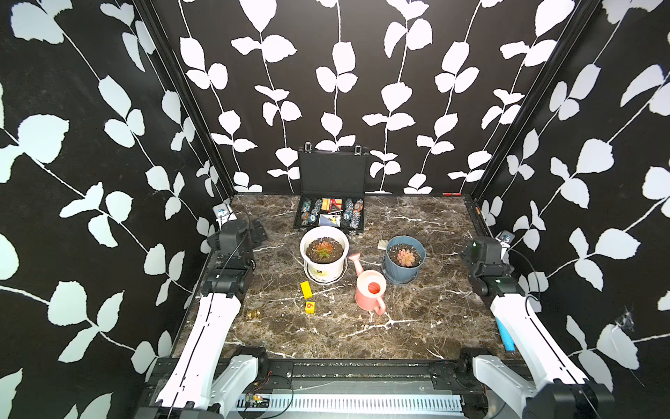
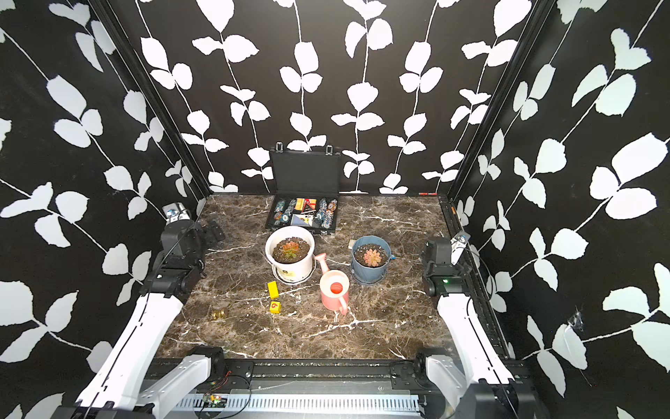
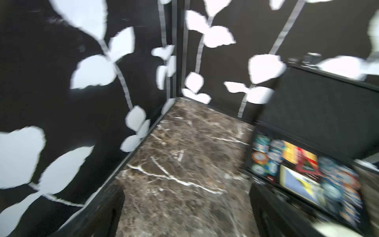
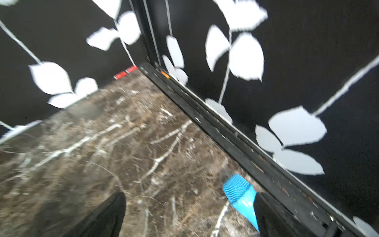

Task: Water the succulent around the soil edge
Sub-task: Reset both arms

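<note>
Orange-red rosette with green outer leaves: the succulent sits in the white pot, left of centre in both top views. The soil edge is the dark gritty ring between leaves and rim. It's narrow, so that's my main risk. If I tilt too fast, the stream lands on the rosette or overshoots the rim onto the marble table.

The pink watering can stands upright, right of the pot and lower in frame. Its spout points at the pot wall and is close to it, so a lift without backing off could clip the pot. I can't tell how much water is in it; the mouth only shows a reddish inside.

Second risk is the wrong target. The blue-grey pot right of the can holds a pale pink rosette in dark soil. Not mine.

The open black case just above the white pot in frame is full of chips and cards. Splash over the far rim would go in there. The yellow blocks below the pot look clear of the pour path.

Both arms sit at the frame sides, well apart from everything. My left gripper is wide and empty. My right gripper is wide and empty too. A blue brush lies on the table by one finger, not held.
</note>
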### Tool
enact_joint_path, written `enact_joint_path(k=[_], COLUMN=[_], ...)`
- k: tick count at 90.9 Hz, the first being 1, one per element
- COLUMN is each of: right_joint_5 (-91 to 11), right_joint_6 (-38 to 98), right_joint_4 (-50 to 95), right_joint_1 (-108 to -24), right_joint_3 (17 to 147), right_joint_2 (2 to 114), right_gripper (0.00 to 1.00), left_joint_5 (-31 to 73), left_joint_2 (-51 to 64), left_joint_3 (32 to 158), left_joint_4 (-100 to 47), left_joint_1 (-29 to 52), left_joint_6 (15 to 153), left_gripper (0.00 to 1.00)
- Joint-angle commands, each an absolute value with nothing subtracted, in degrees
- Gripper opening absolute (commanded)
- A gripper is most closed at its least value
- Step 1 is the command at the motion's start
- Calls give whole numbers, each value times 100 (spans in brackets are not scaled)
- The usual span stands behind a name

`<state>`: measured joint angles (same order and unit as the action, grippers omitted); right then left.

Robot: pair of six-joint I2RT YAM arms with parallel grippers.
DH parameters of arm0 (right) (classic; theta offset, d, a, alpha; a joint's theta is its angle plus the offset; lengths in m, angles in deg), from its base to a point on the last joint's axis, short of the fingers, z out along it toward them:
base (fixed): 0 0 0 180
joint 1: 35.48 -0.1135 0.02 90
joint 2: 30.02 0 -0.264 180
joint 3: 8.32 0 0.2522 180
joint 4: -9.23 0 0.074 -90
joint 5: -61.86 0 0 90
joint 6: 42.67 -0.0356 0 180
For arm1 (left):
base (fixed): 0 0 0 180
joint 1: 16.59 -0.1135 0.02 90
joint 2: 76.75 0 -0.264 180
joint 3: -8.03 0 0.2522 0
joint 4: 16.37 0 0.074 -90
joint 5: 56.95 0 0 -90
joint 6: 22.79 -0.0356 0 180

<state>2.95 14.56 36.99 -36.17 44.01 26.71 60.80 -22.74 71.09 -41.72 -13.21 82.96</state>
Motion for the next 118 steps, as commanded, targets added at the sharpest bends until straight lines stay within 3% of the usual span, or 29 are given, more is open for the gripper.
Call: enact_joint_path(k=[1,19,41,59,76,93,118], right_joint_5=[710,1005,354,89,-208,-1555,-1988], right_joint_6=[1179,1344,2873,4137,4579,4951,5091], right_joint_4=[3430,3342,1043,-1403,-1818,-2116,-3054], right_joint_1=[-3557,-3557,-3557,-3740,-3989,-4117,-4126], right_joint_3=[4356,4192,3085,1951,2062,2102,1980], right_joint_2=[2803,3411,3324,3186,3860,4104,4597], right_gripper=[99,99,100,99,99,99,99], left_joint_5=[6514,6805,7805,8362,8114,7376,6929], left_joint_2=[-2002,-1682,-2147,-1880,-1472,-1076,-519], left_joint_3=[6576,6268,5154,5001,4874,4772,4651], left_joint_4=[-3297,-3220,-1938,-2043,-1960,-1712,-1097], left_joint_1=[-1518,-1871,-1968,-1967,-1960,-1943,-1881], left_joint_6=[8048,8480,8094,8108,8115,8198,7823], left_gripper=[99,99,99,99,99,99,99])
